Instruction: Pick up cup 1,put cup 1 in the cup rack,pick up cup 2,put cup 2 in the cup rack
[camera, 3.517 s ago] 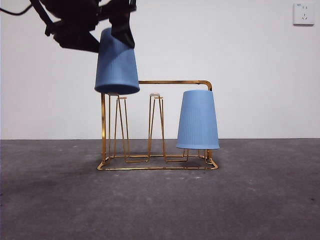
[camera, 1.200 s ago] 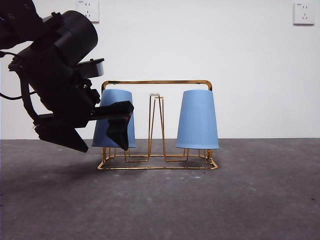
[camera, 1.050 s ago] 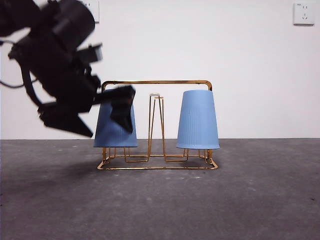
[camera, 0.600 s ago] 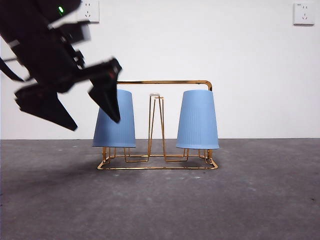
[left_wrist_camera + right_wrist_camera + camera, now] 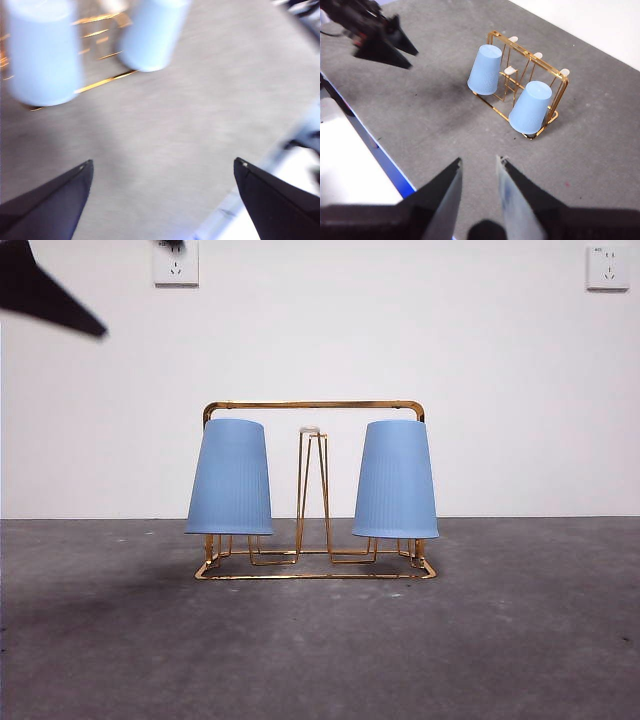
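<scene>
Plain white wall w/ two sockets behind; table (image 5: 320, 660) is dark grey, matte, slightly mottled, looks grippy rather than slick.

Cup rack (image 5: 313, 490) stands mid-table: thin gold wire, rectangular base, arch handle on top, narrow upright prongs w/ pale tips. Judged stiff but light, so a sideways knock could slide or tip it.

Both cups are on it, upside down. Cup 1 (image 5: 396, 478) sits over a prong at one end, cup 2 (image 5: 230, 477) over a prong at the other end, w/ a bare prong between them. Rims hang clear of the base. Pale blue, tapered, finely ribbed walls, matte; prob. thin plastic or paper, very light, walls likely to flex if squeezed hard. Ribbing should help grip. Best hold, if needed: across the side wall, mid-height or nearer the closed end where it's stiffer, lifting straight up off the prong.

Left claw (image 5: 162, 200) is spread wide, holding nothing, well apart from the rack; view is blurred. Right claw (image 5: 477, 192) hangs high over the table, empty, jaws a narrow gap apart.

Task looks done, judging by both cups seated.
</scene>
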### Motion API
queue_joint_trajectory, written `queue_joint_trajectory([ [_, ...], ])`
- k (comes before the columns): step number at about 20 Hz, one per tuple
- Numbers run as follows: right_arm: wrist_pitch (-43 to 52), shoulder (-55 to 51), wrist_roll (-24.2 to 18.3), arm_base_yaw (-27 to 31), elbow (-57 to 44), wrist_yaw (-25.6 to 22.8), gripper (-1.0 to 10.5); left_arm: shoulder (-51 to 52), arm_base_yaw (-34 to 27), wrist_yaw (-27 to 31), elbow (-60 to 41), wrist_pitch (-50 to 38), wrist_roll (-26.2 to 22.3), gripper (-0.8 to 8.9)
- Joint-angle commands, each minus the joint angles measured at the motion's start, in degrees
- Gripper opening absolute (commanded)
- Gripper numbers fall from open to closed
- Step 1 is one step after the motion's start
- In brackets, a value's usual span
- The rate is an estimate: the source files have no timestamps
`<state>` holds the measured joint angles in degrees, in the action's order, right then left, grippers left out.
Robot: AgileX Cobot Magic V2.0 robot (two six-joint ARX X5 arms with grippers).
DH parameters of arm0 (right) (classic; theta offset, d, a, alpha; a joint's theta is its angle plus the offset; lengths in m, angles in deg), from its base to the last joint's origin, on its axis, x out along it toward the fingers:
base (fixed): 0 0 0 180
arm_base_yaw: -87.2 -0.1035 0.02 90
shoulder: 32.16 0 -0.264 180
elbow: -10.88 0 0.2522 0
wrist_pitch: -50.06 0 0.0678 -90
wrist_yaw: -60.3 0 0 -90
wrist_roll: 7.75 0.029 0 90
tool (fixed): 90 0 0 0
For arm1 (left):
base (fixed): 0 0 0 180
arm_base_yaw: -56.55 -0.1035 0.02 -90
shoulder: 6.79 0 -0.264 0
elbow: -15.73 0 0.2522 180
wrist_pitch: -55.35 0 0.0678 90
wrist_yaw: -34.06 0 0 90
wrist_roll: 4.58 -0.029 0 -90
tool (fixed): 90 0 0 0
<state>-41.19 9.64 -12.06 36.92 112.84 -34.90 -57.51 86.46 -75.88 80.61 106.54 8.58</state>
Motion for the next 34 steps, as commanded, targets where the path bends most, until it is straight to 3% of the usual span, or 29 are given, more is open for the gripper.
queue_joint_trajectory([
  [1,-1.2,0.8,1.1,0.0,-0.3,-0.2,1.2,3.4,0.2,-3.6,0.0,2.5,0.2,4.28],
  [5,-1.2,2.0,1.8,0.0,-0.3,-0.2,0.8,8.0,0.2,-4.7,0.0,5.7,0.2,-0.27],
  [7,-1.2,2.4,2.6,0.0,-0.3,-0.2,-0.2,9.1,0.2,-4.7,0.0,6.3,0.1,-0.07],
  [34,-1.3,3.7,3.0,0.0,-0.3,-0.4,0.0,10.9,0.2,-4.7,0.0,6.7,0.1,-0.04],
])
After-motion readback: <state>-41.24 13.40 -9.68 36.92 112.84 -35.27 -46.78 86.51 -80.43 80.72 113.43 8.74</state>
